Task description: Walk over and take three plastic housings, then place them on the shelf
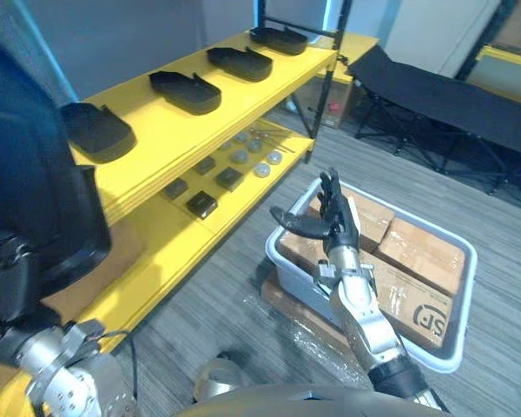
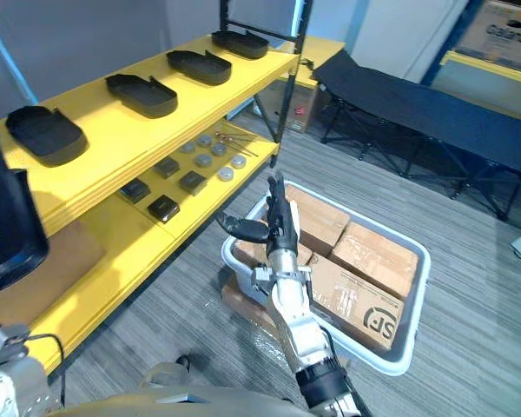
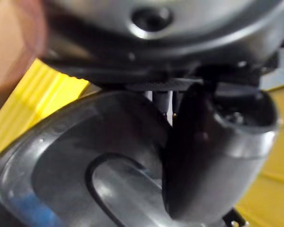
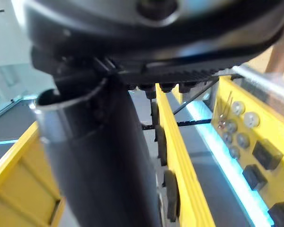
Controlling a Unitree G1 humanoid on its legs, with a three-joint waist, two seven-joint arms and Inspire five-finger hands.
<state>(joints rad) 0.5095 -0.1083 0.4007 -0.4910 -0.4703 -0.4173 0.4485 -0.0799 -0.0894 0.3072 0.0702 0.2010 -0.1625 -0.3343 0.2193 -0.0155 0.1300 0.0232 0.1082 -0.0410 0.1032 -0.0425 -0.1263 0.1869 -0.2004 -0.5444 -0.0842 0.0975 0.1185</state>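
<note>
Head stereo pair looks down on yellow shelf [image 1: 169, 130]; wrist cams v. close, shelf behind.

The grey plank floor [image 2: 469, 287] runs through the room. A black folding cot [image 2: 417, 109] stands at 2 o'clock, a grey wall [image 2: 69, 35] at 11 o'clock, and the yellow shelf [image 2: 200, 95] at 10 o'clock.

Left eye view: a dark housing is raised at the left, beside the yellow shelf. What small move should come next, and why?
Probably ease the left hand forward until the held housing is over the shelf's top board. Four housings lie there, and the thumb presses this one, raised near it. The right hand is open, idle.
</note>
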